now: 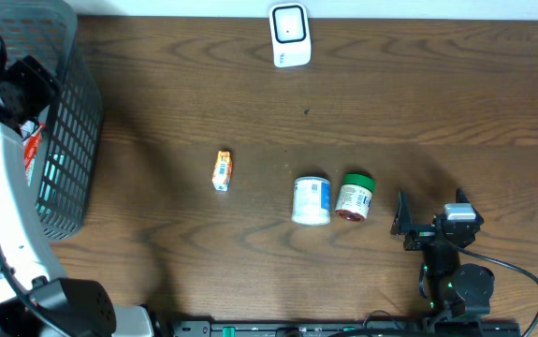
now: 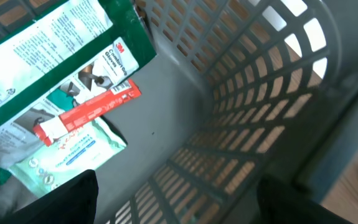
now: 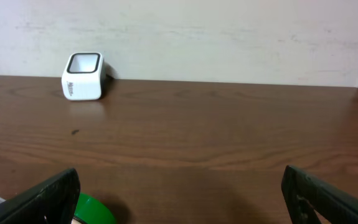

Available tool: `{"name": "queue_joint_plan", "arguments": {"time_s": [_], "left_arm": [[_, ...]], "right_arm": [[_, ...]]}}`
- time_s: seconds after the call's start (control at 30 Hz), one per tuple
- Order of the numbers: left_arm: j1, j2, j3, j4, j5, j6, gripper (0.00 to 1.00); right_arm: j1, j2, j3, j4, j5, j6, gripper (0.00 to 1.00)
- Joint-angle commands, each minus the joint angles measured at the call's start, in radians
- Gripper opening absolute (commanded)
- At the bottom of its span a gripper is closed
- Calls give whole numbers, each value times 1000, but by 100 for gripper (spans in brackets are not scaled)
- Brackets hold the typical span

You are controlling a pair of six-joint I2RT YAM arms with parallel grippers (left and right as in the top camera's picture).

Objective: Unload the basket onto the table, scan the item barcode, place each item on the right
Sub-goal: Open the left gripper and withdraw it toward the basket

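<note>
1. Overhead: a grey plastic lattice basket [image 1: 67, 140] stands at the table's left edge, far left of the white box-shaped barcode scanner [image 1: 290, 36]. The white left arm [image 1: 2, 187] reaches over it and covers most of the contents. Three items lie on the dark wooden table [image 1: 156, 94] in front of the scanner: a small orange-and-white carton [image 1: 222, 170], a white-and-blue tub [image 1: 312, 200] and a green-lidded jar [image 1: 355, 197]. Tub and jar lie just beside each other. The right gripper [image 1: 430, 217] sits right of the jar.
2. Left wrist: the basket holds a green-bordered white printed packet [image 2: 54, 56], a red-and-white flat box [image 2: 88, 112] and a pale green wipes pack [image 2: 66, 152] under the box. The packet is cut off at the frame edge. The left gripper [image 2: 179, 205] is spread, nothing between its fingers [image 2: 73, 199].
3. Right wrist: the right gripper's fingers [image 3: 42, 199] are spread wide and empty. The scanner stands far ahead, to the left. Only the jar's green lid and a sliver of the tub show.
</note>
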Motion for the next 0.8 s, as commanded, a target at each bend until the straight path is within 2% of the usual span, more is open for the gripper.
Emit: {"name": "queue_joint_plan", "arguments": {"time_s": [0.0,0.37,0.6,0.77], "left_arm": [[2,29,15,3,-5,2,79],[2,31,14,-6,-5,10,79],[3,-55,15,56,-6,9,79],[14,-92,15,113,-114,9,79]], "right_arm": [[-6,-4,-4,-1,10,3,99],[-6,-4,-4,-1,10,3,99],[-6,-4,-4,-1,10,3,99],[-6,-4,-4,-1,10,3,99]]}}
